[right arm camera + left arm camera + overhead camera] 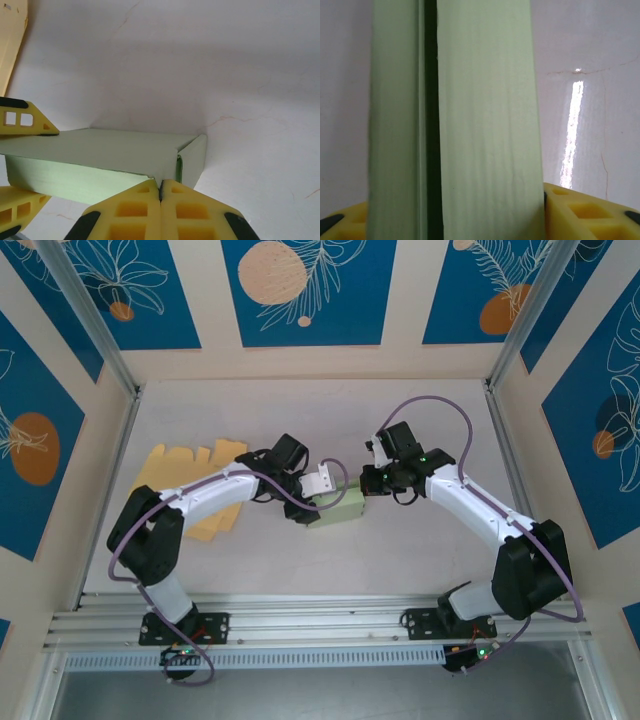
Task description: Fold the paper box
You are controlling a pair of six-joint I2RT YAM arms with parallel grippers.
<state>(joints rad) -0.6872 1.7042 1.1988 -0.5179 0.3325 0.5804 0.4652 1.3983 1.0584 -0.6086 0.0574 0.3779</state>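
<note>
Your right gripper (160,189) has its jaws pressed tight together, nothing visibly between them, tips right at the end corner of the pale green paper box (100,150). Your left gripper (455,200) has its jaws apart with the box between them, pads touching both faces, so it looks like a grip. The box sits mid-way across the white table surface (420,560), apart from the flat yellow cardboard sheets (190,485). I reckon it's light, thin and easy to crush, and that end flap looks springy, so hold the flat walls near a crease and go easy
</note>
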